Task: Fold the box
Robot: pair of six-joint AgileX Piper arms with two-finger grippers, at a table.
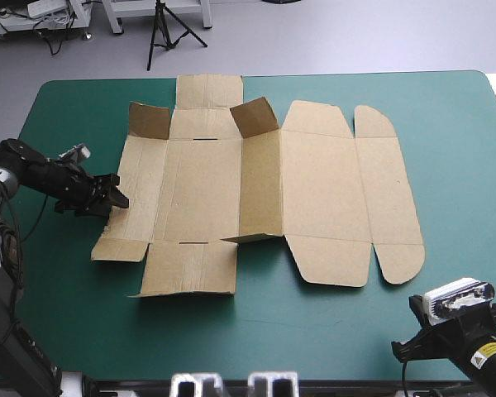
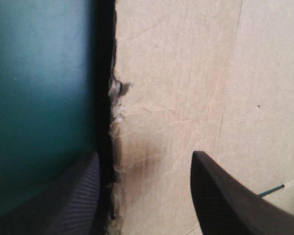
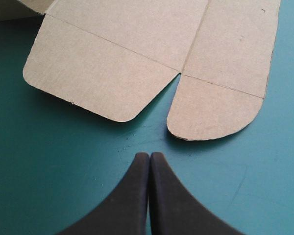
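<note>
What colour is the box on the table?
The box is plain brown, seen best in the high view.

Here's the worktop (image 1: 331, 331), broad and flat, dressed in a smooth teal-green cover (image 3: 63, 171) with rounded far corners. Bare cover shows in a wide band along the near side and down the right side, and faint scuffs mark it near the right.

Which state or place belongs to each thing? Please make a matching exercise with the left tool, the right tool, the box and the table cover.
Things:
1. left tool
2. right tool
3. box
4. cover

States:
A. shut, over the bare cover, near the rounded flaps
B. teal-green
C. open, at the box's left edge
D. brown, mostly flat, some flaps raised

Pairs: 1-C; 2-A; 3-D; 4-B
</note>
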